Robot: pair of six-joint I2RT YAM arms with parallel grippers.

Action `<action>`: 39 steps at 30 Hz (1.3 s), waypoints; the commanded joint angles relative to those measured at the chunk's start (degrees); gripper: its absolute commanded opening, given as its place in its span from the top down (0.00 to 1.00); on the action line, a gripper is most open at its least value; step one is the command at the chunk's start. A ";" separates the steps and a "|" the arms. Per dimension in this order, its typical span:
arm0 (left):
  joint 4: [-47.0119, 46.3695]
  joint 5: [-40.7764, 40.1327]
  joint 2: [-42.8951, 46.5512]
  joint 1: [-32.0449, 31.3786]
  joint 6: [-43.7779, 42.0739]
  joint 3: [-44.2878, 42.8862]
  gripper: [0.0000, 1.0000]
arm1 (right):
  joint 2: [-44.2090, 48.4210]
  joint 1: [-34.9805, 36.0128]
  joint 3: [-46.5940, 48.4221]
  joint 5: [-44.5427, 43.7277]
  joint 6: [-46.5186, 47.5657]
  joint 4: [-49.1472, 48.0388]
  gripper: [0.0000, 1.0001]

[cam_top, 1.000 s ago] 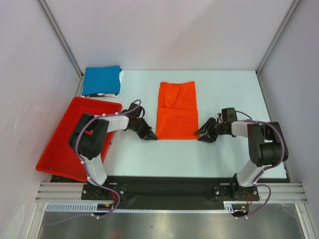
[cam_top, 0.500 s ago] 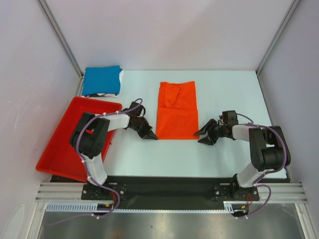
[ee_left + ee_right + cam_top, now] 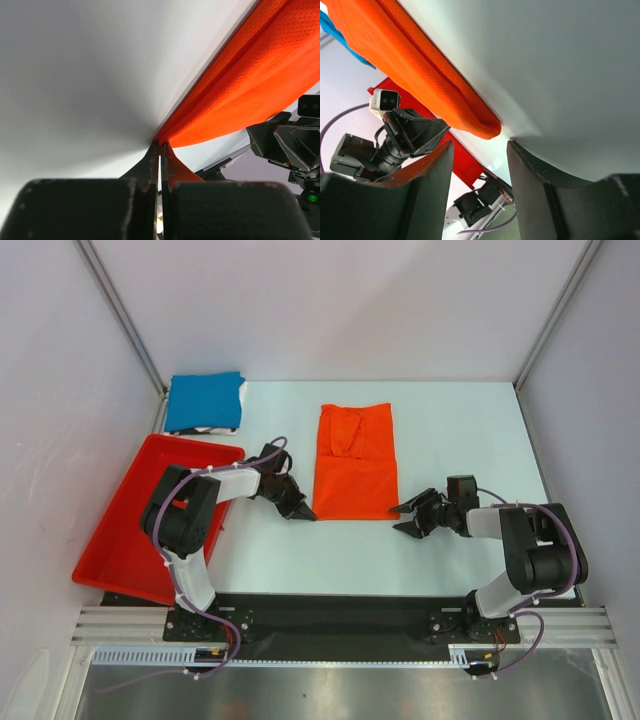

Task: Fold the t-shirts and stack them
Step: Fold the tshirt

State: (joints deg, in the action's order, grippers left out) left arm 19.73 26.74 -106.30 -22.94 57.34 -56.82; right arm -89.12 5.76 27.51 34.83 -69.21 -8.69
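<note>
Open table (image 3: 460, 430) right of orange t-shirt (image 3: 355, 475); red tray (image 3: 115, 540) left.

what's cropped or hidden near each gripper
beyond the left gripper (image 3: 160, 150) the orange t-shirt (image 3: 250, 85) runs off the top and right edges, its corner lost inside the pinch. past the right gripper (image 3: 480, 150) the blue t-shirt (image 3: 342, 40) is a sliver at the edge, and the red tray (image 3: 467, 162) sits mostly behind the left arm (image 3: 405, 135).

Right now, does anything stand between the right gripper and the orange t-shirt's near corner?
Nothing visible does. The right gripper is open, facing the near corner of the orange t-shirt, with only bare table between them.
</note>
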 commanded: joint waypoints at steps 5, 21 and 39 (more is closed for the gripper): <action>1.89 -10.40 -1.54 0.97 -3.90 1.97 1.00 | -3.51 -0.40 -2.81 -12.59 0.04 3.59 0.50; 2.25 -9.95 -1.54 0.97 -5.49 1.18 1.00 | -5.62 -1.72 -0.62 -15.05 2.24 4.64 0.54; 4.62 -20.41 15.23 -3.77 -11.12 10.22 1.00 | 5.26 8.91 5.37 -17.43 24.03 23.63 1.00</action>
State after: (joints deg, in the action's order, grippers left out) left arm 19.70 15.07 -96.82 -25.08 48.84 -50.52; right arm -87.94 13.69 35.75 22.11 -50.39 5.98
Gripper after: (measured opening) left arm 0.009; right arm 0.020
